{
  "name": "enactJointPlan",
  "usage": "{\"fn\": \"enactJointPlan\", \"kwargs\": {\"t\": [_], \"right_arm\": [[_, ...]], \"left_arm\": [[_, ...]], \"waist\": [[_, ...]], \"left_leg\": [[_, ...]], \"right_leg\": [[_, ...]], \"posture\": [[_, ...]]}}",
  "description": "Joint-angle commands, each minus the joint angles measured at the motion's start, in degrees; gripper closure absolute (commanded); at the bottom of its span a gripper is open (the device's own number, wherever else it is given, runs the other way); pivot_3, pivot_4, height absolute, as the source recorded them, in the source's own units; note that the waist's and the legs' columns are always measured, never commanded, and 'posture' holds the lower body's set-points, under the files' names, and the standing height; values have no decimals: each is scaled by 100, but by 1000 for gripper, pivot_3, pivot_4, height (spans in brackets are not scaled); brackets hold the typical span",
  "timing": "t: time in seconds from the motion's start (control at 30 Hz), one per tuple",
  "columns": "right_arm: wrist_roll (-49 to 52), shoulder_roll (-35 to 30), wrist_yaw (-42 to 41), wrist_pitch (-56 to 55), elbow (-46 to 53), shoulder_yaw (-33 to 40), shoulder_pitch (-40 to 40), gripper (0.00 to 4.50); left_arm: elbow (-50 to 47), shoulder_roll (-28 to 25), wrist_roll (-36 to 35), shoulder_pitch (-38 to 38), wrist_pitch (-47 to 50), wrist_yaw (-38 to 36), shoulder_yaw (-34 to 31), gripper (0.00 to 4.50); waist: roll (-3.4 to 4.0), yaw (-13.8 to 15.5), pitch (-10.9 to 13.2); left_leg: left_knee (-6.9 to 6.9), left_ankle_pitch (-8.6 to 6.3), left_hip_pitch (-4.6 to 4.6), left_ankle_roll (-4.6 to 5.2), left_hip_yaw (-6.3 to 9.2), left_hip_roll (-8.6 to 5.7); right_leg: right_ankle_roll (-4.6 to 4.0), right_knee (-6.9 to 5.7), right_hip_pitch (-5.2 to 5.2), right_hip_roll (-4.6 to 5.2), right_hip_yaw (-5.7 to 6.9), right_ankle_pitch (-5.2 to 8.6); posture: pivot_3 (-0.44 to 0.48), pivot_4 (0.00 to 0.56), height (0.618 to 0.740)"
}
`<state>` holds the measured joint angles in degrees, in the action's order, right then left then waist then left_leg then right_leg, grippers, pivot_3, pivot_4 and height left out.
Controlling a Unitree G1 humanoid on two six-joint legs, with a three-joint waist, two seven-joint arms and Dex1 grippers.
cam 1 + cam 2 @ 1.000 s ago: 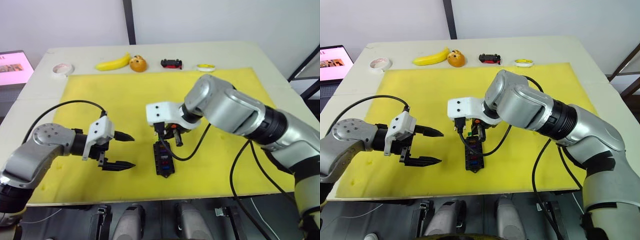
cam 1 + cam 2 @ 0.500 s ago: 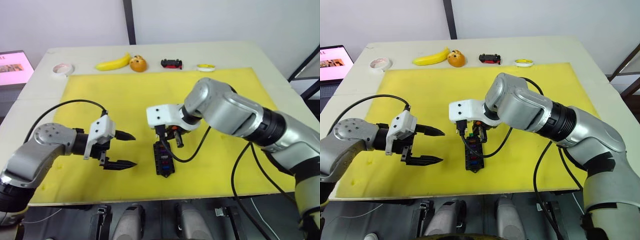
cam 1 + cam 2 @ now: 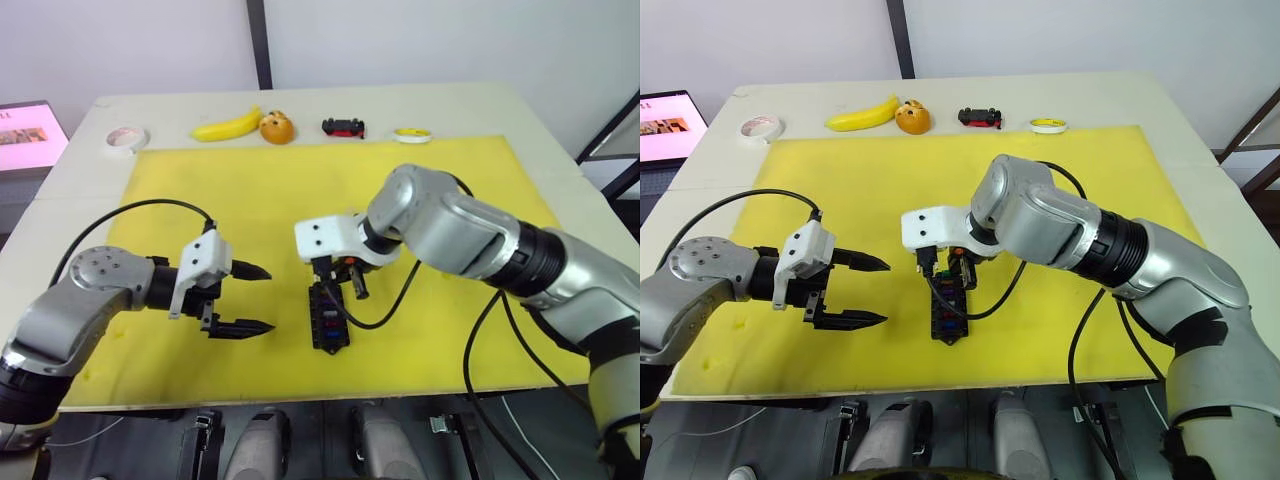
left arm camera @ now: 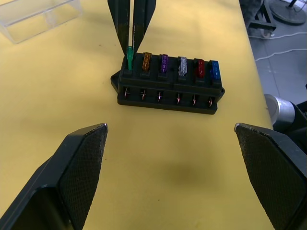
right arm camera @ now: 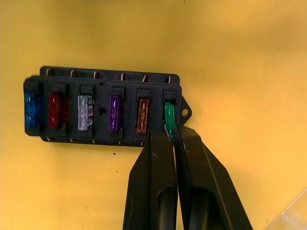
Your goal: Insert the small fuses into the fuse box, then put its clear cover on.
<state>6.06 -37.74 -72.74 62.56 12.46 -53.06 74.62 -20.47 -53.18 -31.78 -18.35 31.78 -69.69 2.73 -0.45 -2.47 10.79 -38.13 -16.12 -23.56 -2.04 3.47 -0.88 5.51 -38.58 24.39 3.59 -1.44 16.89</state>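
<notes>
Layout: fuse box at mat centre, grippers on either side, loose items along the far table edge.

The fuse box (image 3: 946,312) lies on the mat (image 3: 840,190), which covers the table (image 3: 1110,95). Six small fuses (image 4: 165,63) stand in one row of its slots. The right gripper (image 5: 170,136) stands over the end slot farthest from the robot, pinching the end fuse (image 5: 169,116). The left gripper (image 3: 870,292) hangs left of the box, well apart from it. The clear cover (image 4: 38,17) lies on the mat beyond the box. Behind the mat, left to right: tape roll (image 3: 758,127), banana (image 3: 862,115), round fruit (image 3: 912,118), toy car (image 3: 981,118), small ring (image 3: 1047,125).
</notes>
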Motion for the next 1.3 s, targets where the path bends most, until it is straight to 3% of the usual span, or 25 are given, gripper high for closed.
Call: {"fn": "enactJointPlan", "kwargs": {"t": [0.03,0.77,1.3], "right_arm": [[-118,-11,-29,-64,-32,7,1,4500],[25,86,-128,556,16,94,208,4500],[-45,269,87,686,-50,-267,103,4500]], "left_arm": [[-189,33,7,-27,-42,43,-41,52],[-241,75,6,19,-34,139,-40,52],[-245,106,72,7,-48,154,-7,52]], "waist": [[0,1,0],[0,6,-1],[-1,-5,-2]], "left_leg": [[-1,0,0,0,0,0],[-7,0,2,0,1,-5],[-7,0,6,-1,0,-8]], "right_leg": [[0,-1,0,0,0,0],[0,-20,2,4,0,0],[0,-35,6,4,-1,0]], "posture": [[0,150,740],[0,150,740],[0,150,740]]}}
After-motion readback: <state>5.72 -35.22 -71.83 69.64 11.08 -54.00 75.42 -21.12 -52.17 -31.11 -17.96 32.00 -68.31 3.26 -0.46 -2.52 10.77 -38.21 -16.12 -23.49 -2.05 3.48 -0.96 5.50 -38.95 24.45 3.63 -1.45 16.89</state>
